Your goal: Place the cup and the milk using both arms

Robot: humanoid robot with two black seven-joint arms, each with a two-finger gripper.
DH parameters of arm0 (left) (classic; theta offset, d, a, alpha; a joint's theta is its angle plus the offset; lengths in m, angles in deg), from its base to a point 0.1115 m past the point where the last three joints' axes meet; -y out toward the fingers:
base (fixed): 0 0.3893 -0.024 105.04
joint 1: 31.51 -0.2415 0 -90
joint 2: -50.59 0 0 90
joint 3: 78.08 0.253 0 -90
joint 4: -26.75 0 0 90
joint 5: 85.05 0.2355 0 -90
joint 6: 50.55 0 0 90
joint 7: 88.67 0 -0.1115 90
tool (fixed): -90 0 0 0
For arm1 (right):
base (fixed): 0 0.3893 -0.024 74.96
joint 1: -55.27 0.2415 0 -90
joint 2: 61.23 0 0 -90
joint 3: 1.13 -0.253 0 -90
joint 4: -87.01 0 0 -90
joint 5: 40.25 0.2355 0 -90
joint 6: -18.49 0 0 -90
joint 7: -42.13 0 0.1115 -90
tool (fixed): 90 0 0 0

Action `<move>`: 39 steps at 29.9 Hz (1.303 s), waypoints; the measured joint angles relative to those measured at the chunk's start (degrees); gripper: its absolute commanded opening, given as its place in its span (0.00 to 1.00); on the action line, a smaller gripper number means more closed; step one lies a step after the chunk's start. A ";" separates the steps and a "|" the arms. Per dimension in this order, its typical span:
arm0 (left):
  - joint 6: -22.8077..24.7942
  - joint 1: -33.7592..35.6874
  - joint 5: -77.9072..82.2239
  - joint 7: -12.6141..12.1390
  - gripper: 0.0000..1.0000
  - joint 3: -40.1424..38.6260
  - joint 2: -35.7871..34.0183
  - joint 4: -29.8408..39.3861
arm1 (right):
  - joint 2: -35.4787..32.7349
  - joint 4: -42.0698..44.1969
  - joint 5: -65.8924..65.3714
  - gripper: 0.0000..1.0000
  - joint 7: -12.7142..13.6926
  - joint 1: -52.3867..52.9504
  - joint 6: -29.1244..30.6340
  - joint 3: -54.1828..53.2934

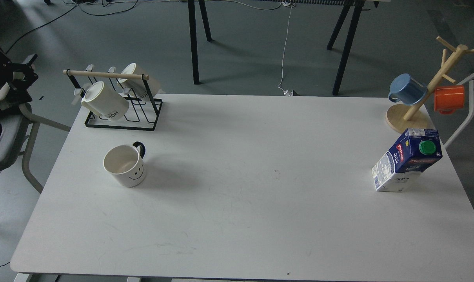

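Note:
The cup [125, 166], white with a black handle and a small smiley face, stands upright on the left part of the white table [240, 203]. Its opening faces up and its handle points to the back right. The milk [407, 160], a dark blue and white carton with a green cap, stands upright near the table's right edge. My left arm and gripper show at the left edge of the head view.
A black wire rack [119, 103] holding two cream mugs stands at the back left corner. At the back right a wooden mug tree [425, 98] carries a blue mug [407, 89] and an orange mug [449, 98]. A chair [5, 133] sits left of the table.

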 measured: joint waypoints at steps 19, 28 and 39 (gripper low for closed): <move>0.00 4.49 2.46 -0.14 1.00 -1.77 1.11 -3.47 | -0.60 0.33 0.00 0.99 -0.10 -0.04 0.00 -0.68; 0.03 9.47 21.97 -0.17 1.00 -2.50 0.32 -3.64 | -1.82 -0.12 0.09 0.99 -0.10 -0.09 0.00 -1.60; 0.00 9.41 34.17 13.70 1.00 -2.36 -4.70 -2.65 | -5.60 0.20 0.10 0.99 -0.10 -0.15 0.00 -1.88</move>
